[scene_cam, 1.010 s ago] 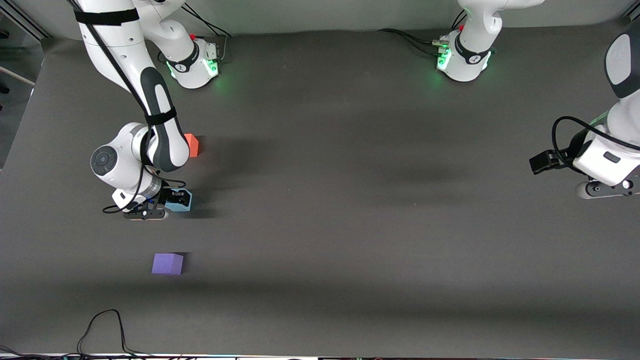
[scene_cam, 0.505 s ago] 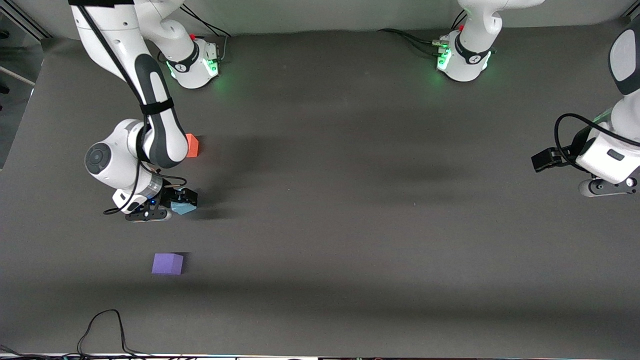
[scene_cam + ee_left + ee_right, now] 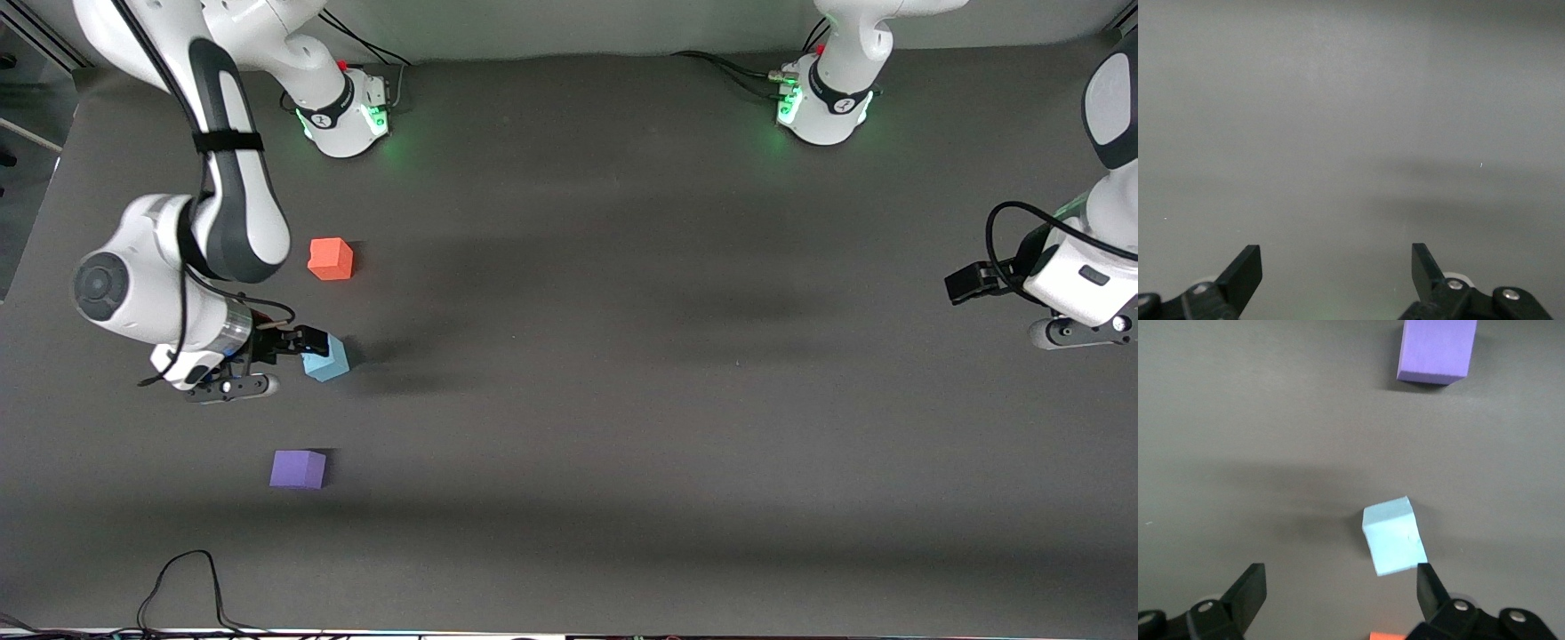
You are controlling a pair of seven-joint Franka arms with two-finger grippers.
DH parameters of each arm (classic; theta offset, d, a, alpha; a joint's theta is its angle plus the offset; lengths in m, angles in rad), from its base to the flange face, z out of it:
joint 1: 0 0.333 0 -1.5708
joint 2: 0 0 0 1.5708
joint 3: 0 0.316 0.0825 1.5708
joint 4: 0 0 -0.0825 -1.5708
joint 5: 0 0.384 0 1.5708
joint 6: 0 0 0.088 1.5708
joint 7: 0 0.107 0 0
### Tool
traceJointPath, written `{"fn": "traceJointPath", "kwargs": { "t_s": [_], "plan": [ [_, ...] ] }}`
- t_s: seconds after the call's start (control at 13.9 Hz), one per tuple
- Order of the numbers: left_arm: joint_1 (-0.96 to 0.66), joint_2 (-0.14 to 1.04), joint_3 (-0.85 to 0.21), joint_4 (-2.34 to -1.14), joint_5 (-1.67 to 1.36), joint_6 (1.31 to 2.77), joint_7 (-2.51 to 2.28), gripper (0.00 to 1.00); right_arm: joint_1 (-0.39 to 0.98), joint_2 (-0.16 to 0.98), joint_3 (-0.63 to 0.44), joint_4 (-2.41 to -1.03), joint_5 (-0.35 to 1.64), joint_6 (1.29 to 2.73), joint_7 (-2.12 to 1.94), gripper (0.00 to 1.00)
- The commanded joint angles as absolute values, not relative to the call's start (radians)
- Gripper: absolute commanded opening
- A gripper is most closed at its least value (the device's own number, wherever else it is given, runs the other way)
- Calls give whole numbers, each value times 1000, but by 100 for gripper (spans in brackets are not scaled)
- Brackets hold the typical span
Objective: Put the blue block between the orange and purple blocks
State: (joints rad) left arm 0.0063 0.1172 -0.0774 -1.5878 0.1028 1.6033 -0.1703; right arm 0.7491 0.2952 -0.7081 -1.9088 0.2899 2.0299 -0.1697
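Note:
The blue block (image 3: 325,358) lies free on the table, turned a little askew. It is between the orange block (image 3: 331,259), which is farther from the front camera, and the purple block (image 3: 298,468), which is nearer. My right gripper (image 3: 305,342) is open and empty, raised beside the blue block. The right wrist view shows its open gripper (image 3: 1339,580), with the blue block (image 3: 1394,535) by one fingertip (image 3: 1426,581). It also shows the purple block (image 3: 1436,350) and an edge of the orange block (image 3: 1391,636). My left gripper (image 3: 966,284) waits open at the left arm's end; its wrist view shows the open gripper (image 3: 1337,257) over bare table.
The dark grey table mat (image 3: 622,400) spreads wide toward the left arm's end. A black cable (image 3: 182,578) loops at the edge nearest the front camera. The arm bases (image 3: 342,107) stand along the edge farthest from that camera.
My right gripper has let go of the blue block and drawn back toward the right arm's end of the table. The block turned slightly. The orange block is now uncovered. The left arm barely moved.

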Motion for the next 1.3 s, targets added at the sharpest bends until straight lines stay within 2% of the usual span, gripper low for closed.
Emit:
{"fn": "traceJointPath", "kwargs": {
  "t_s": [0.0,0.22,0.5,0.58,0.65,1.23],
  "plan": [
    [0,115,-74,-1578,109,1586,-155,100,733,207,-677,-1847,184,1901,-109,100],
    [3,115,-74,-1575,109,1586,-155,100,466,69,-388,-1844,69,1836,-91,100],
    [8,110,-74,-1563,109,1565,-143,100,237,-61,-172,-1852,57,1737,-67,100],
    [11,107,-71,-1546,107,1551,-144,100,131,-115,-69,-1850,55,1697,-66,100],
    [11,106,-71,-1536,106,1548,-144,100,77,-144,-19,-1850,54,1675,-63,100],
    [12,109,-66,-1500,78,1566,-147,100,64,-158,-11,-1810,8,1644,-60,100]
  ]
}}
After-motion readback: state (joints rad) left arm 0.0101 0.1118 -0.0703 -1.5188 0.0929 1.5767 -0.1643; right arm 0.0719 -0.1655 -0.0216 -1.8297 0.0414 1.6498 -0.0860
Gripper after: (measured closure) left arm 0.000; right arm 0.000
